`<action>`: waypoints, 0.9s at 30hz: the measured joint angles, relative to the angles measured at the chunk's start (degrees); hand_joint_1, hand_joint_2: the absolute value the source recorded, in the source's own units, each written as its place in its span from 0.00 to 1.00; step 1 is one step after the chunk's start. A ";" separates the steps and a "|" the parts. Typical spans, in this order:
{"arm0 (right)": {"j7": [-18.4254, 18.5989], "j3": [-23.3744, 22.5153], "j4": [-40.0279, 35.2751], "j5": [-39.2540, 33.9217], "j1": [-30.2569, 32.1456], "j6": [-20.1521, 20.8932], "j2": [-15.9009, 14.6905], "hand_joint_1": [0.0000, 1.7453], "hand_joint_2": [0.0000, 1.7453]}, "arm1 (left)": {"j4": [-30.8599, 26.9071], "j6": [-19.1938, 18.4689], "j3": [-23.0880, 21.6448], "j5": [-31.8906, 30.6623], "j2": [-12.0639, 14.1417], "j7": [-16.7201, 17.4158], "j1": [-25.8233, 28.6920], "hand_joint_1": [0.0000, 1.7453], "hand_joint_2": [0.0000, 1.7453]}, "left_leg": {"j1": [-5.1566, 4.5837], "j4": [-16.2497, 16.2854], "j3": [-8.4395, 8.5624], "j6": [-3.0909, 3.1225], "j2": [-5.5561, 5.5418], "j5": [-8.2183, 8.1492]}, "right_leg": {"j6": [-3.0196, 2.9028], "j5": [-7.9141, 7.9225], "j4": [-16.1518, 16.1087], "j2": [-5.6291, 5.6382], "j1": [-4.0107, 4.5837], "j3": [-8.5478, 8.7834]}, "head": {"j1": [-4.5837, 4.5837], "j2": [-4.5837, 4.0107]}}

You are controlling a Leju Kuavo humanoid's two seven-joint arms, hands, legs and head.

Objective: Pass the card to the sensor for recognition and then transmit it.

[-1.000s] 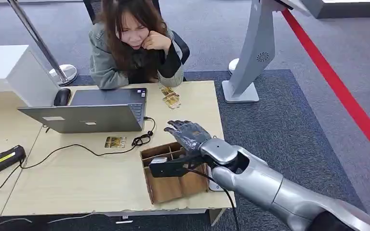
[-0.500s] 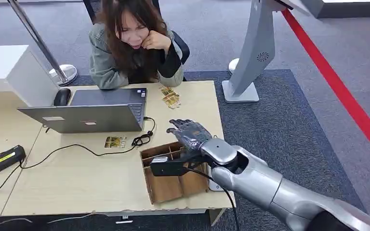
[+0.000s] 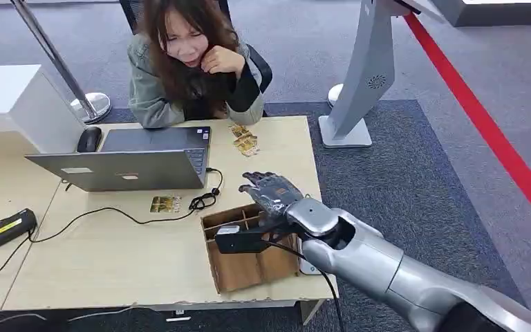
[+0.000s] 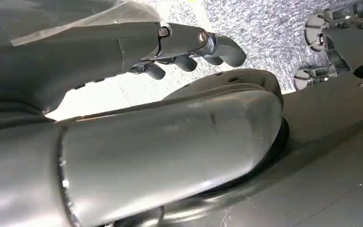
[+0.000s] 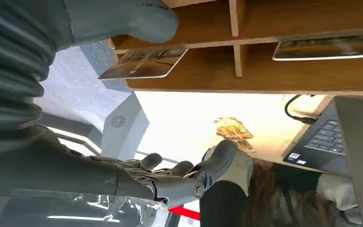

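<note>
On the table (image 3: 110, 256), going left to right: a black scanner (image 3: 3, 228), a laptop (image 3: 128, 162), one card (image 3: 165, 204) lying flat by the cable, then the divided cardboard box (image 3: 245, 266) holding more cards (image 5: 144, 64); the right robot hand (image 3: 271, 190) hovers over the box's far rim, fingers spread, holding nothing; the left robot hand (image 4: 189, 47) hangs with fingers open, nearly straight, empty. Risks, as I judge: fingers could catch a divider and drag the light box; a thin card standing close to a wall may slip the pinch; the person sits near.
</note>
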 joint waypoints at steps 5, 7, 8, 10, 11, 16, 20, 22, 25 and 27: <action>0.20 0.02 0.04 0.15 -0.42 0.70 0.02 0.24 1.00 | 0.00 -0.07 0.00 -0.02 0.00 0.00 0.00 0.00 0.00 | 0.00 0.00 0.00 0.00 0.00 0.00 | 0.00 0.00 0.00 0.00 0.00 0.00 | -0.02 0.00; 0.26 0.09 0.04 0.26 -0.57 0.85 0.02 0.24 1.00 | 0.00 -0.09 0.00 -0.04 0.00 0.00 0.00 0.00 0.00 | 0.00 0.00 0.00 0.00 0.00 0.00 | 0.00 0.00 0.00 0.00 0.00 0.00 | -0.02 0.00; 0.28 0.11 0.07 0.39 -0.64 0.87 0.02 0.24 1.00 | 0.00 -0.09 0.00 -0.04 0.00 0.00 0.00 0.00 0.00 | 0.00 0.00 0.00 0.00 0.00 0.00 | 0.00 0.00 0.00 0.00 0.00 0.00 | -0.02 0.00; 0.35 0.13 0.18 0.48 -0.73 0.94 0.04 0.24 1.00 | 0.00 -0.11 0.00 -0.04 0.00 0.00 0.00 0.00 0.00 | 0.00 0.00 0.00 0.00 0.00 0.00 | 0.00 0.00 0.00 0.00 0.00 0.00 | -0.02 0.00; 0.35 0.17 0.28 0.50 -0.75 0.96 0.04 0.24 1.00 | 0.00 -0.13 0.00 -0.04 0.00 0.00 0.00 0.00 0.00 | 0.00 0.00 0.00 0.00 0.00 0.00 | 0.00 0.00 0.00 0.00 0.00 0.00 | -0.02 0.00; 2.88 0.11 0.44 0.79 -1.45 -0.33 -0.53 0.26 1.00 | -0.92 6.64 -2.65 -12.51 0.59 0.09 -1.34 0.00 0.00 | -0.05 0.02 0.02 0.00 -0.04 0.01 | 0.02 0.02 0.00 -0.02 -0.04 0.00 | 0.00 0.00; -3.14 0.00 2.82 3.56 -3.56 0.03 2.86 0.27 1.00 | -0.76 23.78 -12.23 -40.93 -9.04 13.21 -5.18 0.00 0.00 | -0.31 -0.04 0.00 0.13 0.03 0.10 | 0.11 0.07 0.19 0.05 -0.31 -0.09 | -0.07 0.00; -4.15 0.00 4.80 4.70 -4.30 -0.76 5.13 0.25 1.00 | -1.11 24.15 -15.97 -39.26 -13.15 10.20 -6.69 0.00 0.00 | -0.30 -0.02 0.00 0.13 -0.01 0.10 | 0.12 0.06 0.17 0.00 -0.28 -0.02 | 0.04 0.00; -5.38 -0.02 7.65 5.68 -4.96 -1.27 7.52 0.23 1.00 | -1.01 24.11 -19.67 -37.05 -14.90 -0.48 -7.57 0.00 0.00 | -0.30 0.04 0.06 0.15 0.00 0.08 | 0.15 0.07 0.10 0.01 -0.32 -0.01 | -0.09 0.00; -5.77 -0.02 9.49 6.01 -4.99 -1.22 8.09 0.23 1.00 | -0.81 23.45 -21.55 -36.41 -15.45 -0.09 -7.58 0.00 0.00 | -0.22 0.05 0.00 0.15 -0.03 0.09 | 0.16 0.06 0.10 -0.01 -0.22 -0.03 | 0.00 0.00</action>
